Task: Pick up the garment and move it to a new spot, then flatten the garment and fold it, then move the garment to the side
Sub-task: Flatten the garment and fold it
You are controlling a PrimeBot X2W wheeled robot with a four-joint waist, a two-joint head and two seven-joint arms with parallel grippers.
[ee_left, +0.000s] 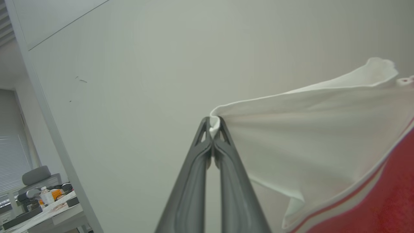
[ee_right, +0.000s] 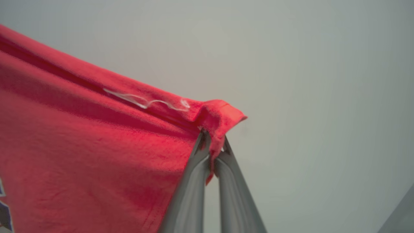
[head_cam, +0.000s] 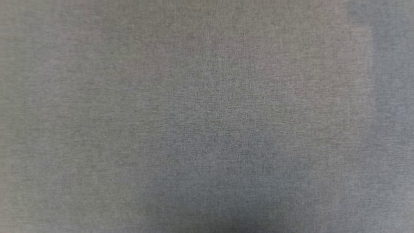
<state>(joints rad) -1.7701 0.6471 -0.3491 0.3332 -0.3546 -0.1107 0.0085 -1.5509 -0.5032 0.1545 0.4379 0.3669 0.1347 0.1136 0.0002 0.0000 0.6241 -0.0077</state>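
Pinching the edge of a white short sleeve, the left gripper (ee_left: pixel 213 127) presses its two dark fingers together on the red basketball-style fabric T-shirt (ee_left: pixel 310 139). The shirt spreads to the right of them in the left wrist view, against a pale wall (ee_left: pixel 145 64). The right gripper (ee_right: pixel 212 147) is clamped on a red hem corner, with the cloth stretching left of its fingers. The head view shows a blurred grey woven surface (head_cam: pixel 207 116).

Head view: grey surface (head_cam: pixel 207 116) blurred. Left wrist view: garment (ee_left: pixel 307 136) cut off at 3 and 5 o'clock; pinched edge hidden inside left tool (ee_left: pixel 213 124); clutter (ee_left: pixel 48 195) on table (ee_left: pixel 59 213) at 8 o'clock too small to name. Right wrist view: garment cropped at 9 o'clock, print (ee_right: pixel 3 213) unreadable.
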